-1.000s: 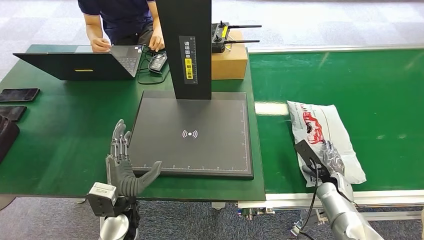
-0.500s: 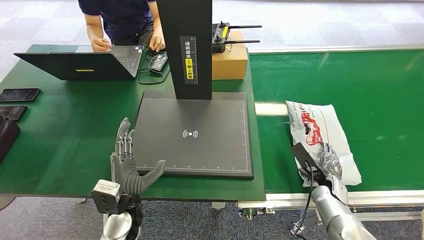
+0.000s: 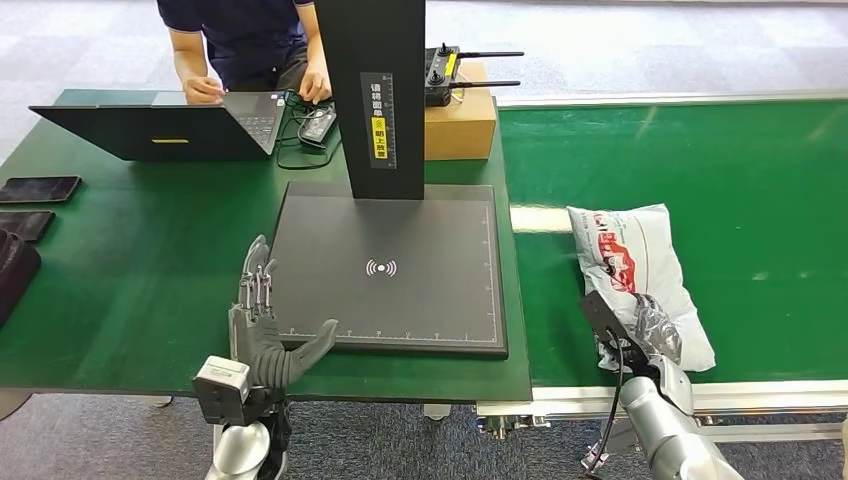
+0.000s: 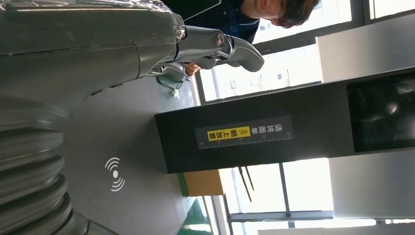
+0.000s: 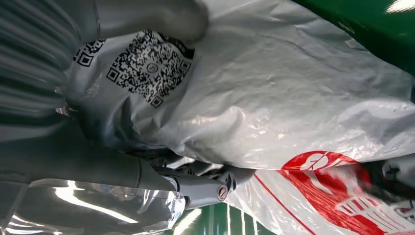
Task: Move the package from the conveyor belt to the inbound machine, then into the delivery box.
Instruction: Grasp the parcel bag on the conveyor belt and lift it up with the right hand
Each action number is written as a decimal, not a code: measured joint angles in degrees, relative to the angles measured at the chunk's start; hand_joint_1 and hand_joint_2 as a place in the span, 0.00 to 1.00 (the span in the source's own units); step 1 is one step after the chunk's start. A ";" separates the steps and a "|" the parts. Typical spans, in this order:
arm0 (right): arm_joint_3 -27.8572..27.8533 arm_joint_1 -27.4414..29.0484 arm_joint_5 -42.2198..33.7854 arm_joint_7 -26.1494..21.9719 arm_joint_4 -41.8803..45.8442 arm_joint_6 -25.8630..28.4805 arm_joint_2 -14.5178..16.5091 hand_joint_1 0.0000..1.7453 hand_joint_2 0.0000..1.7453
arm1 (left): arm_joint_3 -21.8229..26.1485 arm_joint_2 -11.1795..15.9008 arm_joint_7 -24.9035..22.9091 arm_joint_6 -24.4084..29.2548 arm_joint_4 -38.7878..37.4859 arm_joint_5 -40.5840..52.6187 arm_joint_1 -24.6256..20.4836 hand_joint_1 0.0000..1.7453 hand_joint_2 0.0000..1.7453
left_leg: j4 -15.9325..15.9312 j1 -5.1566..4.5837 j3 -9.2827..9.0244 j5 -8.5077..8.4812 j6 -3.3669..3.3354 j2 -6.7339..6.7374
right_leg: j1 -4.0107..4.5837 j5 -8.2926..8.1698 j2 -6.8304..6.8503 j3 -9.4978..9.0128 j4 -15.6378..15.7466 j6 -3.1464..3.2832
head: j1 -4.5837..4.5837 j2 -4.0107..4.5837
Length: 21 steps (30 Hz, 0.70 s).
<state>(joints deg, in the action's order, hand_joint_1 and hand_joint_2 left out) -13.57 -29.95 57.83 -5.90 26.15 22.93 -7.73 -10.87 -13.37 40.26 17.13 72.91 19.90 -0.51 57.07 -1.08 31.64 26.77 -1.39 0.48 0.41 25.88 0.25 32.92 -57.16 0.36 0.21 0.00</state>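
Package: white plastic mailer with red print, lying on the green conveyor belt; our right hand grips its near end, thumb pressed by a printed QR code, the bag's bulk stretching away ahead of the fingers.

Left hand: holding nothing, fingers spread, resting at the near corner of the inbound machine's black platform, whose column rises beyond our fingertips.

One package, one laptop, two phones, one cardboard box, one person.
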 joint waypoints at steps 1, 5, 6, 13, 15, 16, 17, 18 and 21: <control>-0.07 0.06 0.00 -0.13 0.01 0.06 0.01 0.77 1.00 | -0.07 0.01 0.00 0.01 -0.10 -0.02 -0.03 0.00 1.00 | 0.00 0.00 0.00 0.00 0.00 0.00 | 0.00 0.00 0.00 0.00 0.00 0.00 | 0.01 0.00; -0.27 0.11 0.07 -0.30 0.24 0.36 0.01 0.81 1.00 | -0.26 0.02 0.00 0.08 -0.34 -0.10 -0.16 0.00 1.00 | 0.00 0.00 -0.03 0.00 0.00 0.01 | 0.01 0.00 -0.01 -0.01 0.00 0.00 | 0.00 0.00; -0.35 0.14 0.15 -0.32 0.34 0.46 0.02 0.81 1.00 | -0.29 0.02 0.00 0.13 -0.40 -0.20 -0.19 0.00 1.00 | 0.00 0.00 -0.03 0.00 0.00 0.01 | 0.01 0.00 -0.01 -0.02 0.00 0.00 | 0.01 0.00; -0.73 0.56 4.44 1.43 1.13 4.16 0.26 0.80 1.00 | -0.34 0.06 0.00 0.36 -0.62 -0.53 -0.25 0.00 1.00 | 0.00 0.01 -0.02 0.00 0.00 0.00 | 0.01 0.00 0.01 -0.02 0.00 0.00 | 0.01 0.00; -0.57 0.94 7.38 3.15 1.56 7.11 0.59 0.81 1.00 | -0.34 0.06 0.00 0.37 -0.63 -0.53 -0.24 0.00 1.00 | 0.00 0.01 0.00 0.00 0.00 -0.03 | 0.01 0.00 0.03 -0.01 0.00 0.00 | 0.00 0.00; -0.38 1.21 8.84 3.91 1.93 8.56 0.78 0.82 1.00 | -0.34 0.06 0.00 0.38 -0.63 -0.53 -0.23 0.00 1.00 | 0.00 0.01 0.02 0.00 0.00 -0.05 | 0.01 0.00 0.05 0.00 0.00 0.00 | 0.00 0.00; -0.12 1.55 10.18 4.51 2.43 9.87 0.99 0.84 1.00 | -0.34 0.06 0.00 0.40 -0.63 -0.53 -0.23 0.00 1.00 | 0.00 0.01 0.04 0.00 0.00 -0.06 | 0.01 0.00 0.05 0.01 0.00 0.00 | 0.01 0.00; 0.13 1.91 11.38 4.93 3.07 10.96 1.20 0.85 1.00 | -0.34 0.07 -0.01 0.44 -0.63 -0.54 -0.23 0.00 1.00 | 0.00 0.01 0.05 0.00 0.00 -0.07 | 0.01 0.00 0.06 0.02 0.00 0.00 | 0.00 0.00; 0.79 2.99 15.05 6.04 5.41 13.02 1.81 0.89 1.00 | -0.38 0.09 -0.01 0.60 -0.64 -0.77 -0.23 0.00 1.00 | 0.00 0.01 0.08 0.00 0.00 -0.06 | 0.01 0.00 0.05 0.06 0.00 0.00 | 0.00 0.00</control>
<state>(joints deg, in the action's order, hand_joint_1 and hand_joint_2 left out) -12.79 -26.96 72.88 0.14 31.56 35.95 -5.91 -11.25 -13.28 40.25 17.72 72.27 19.13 -0.75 57.07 -1.07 31.72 26.77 -1.39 0.42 0.41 25.89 0.31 32.97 -57.16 0.36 0.21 0.00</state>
